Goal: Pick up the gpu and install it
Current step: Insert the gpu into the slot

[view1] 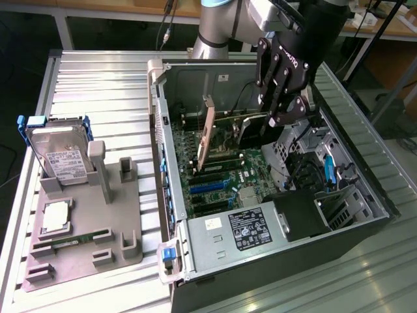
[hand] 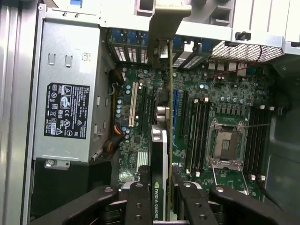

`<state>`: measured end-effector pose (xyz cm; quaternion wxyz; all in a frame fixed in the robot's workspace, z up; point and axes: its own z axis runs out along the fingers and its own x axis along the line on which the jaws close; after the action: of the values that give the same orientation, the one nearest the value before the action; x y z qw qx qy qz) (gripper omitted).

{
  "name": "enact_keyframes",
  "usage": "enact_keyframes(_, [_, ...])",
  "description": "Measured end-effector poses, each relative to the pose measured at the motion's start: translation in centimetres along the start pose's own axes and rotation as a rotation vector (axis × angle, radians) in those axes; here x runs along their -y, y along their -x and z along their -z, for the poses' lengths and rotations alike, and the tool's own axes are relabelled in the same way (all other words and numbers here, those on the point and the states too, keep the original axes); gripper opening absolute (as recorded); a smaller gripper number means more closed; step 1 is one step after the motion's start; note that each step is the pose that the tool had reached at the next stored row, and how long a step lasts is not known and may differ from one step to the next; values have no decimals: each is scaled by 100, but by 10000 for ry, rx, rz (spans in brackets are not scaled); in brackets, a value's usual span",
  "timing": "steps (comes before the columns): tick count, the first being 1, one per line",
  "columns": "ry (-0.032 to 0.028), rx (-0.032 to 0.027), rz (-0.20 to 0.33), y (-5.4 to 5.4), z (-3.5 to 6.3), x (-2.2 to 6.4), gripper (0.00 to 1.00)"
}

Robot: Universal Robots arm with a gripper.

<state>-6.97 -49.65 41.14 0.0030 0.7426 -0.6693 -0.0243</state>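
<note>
Wrist view has the black jaws pinched narrow on the gpu [hand: 158, 150], a thin flat card seen edge-on with a Quadro label, its metal bracket [hand: 169, 18] toward the case's perforated back wall. It hangs over the green motherboard [hand: 225, 89], parallel to the long slots; whether it's seated I can't tell. From the exterior view, the gripper [view1: 283, 120] reaches inside the open steel case [view1: 365, 176] on the ribbed metal desk [view1: 104, 85]

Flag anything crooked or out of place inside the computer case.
The graphics card, clamped in the gripper, stands on edge over the motherboard. In the exterior view its metal bracket appears to lean, not square with the rear wall. Nothing looks spilled or broken.
</note>
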Motion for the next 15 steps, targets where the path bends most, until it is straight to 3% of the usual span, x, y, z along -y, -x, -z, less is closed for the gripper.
enact_keyframes(3, [-10,-1,-349,-2,-126,3,27])
enact_keyframes(15, [-13,-5,-488,-9,-344,11,27])
